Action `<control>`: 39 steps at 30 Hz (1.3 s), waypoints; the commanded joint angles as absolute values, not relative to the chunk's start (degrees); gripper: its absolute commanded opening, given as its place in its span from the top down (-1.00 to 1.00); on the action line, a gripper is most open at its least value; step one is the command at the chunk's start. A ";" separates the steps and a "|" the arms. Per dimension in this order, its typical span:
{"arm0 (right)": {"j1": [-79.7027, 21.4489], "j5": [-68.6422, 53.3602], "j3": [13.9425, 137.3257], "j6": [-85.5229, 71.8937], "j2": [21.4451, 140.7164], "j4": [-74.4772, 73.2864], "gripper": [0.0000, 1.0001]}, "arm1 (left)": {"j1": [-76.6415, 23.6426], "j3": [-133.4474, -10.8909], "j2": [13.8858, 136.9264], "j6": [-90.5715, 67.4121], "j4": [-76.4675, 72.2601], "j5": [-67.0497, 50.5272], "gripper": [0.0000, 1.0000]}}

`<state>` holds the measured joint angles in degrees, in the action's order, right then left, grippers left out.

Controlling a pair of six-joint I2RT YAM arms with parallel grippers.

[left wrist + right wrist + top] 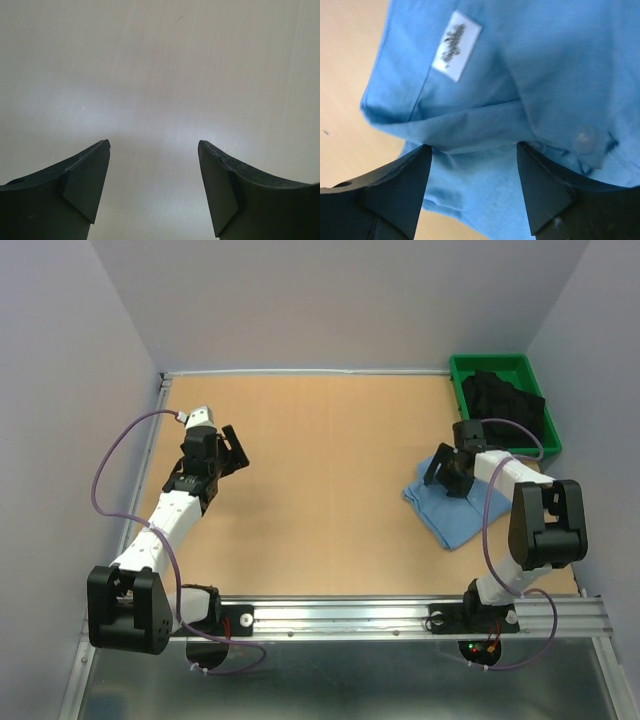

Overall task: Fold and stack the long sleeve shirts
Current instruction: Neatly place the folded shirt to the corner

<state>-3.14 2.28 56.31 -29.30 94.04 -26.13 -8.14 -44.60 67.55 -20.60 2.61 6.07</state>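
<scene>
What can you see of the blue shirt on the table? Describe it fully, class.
The shirt is light blue, thin, woven-looking cloth, folded into a small rectangle. It lies flat on the right side of the table, just in front of the green bin. Close up it shows a white sewn label, a pale button and soft creases along its folded edges. The right gripper hangs open over one end; contact cannot be told.

White label (456, 45) on blue shirt (560, 75): dark print, too blurred to read.
</scene>
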 commanded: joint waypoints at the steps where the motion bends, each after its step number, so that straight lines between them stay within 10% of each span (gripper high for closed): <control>1: -0.79 0.62 51.43 -31.54 89.14 -29.00 -0.45 | -8.00 -45.62 65.92 -19.78 0.79 6.77 -0.65; 18: -13.71 -1.67 52.88 -46.67 89.28 -28.13 -0.54 | -7.65 -45.88 67.06 -20.57 0.97 5.01 -0.65; 27: -13.89 9.73 65.47 -27.44 88.42 -32.16 -0.56 | -7.65 -45.53 66.27 -20.30 0.79 5.62 -0.65; 39: 2.96 13.63 60.93 -28.56 90.35 -33.22 -0.55 | -7.65 -45.09 65.22 -20.21 0.35 5.54 -0.64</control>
<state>-1.85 13.21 63.29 -27.03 89.60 -32.36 -8.12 -44.60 67.51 -20.64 2.42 5.06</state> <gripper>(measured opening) 0.776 0.822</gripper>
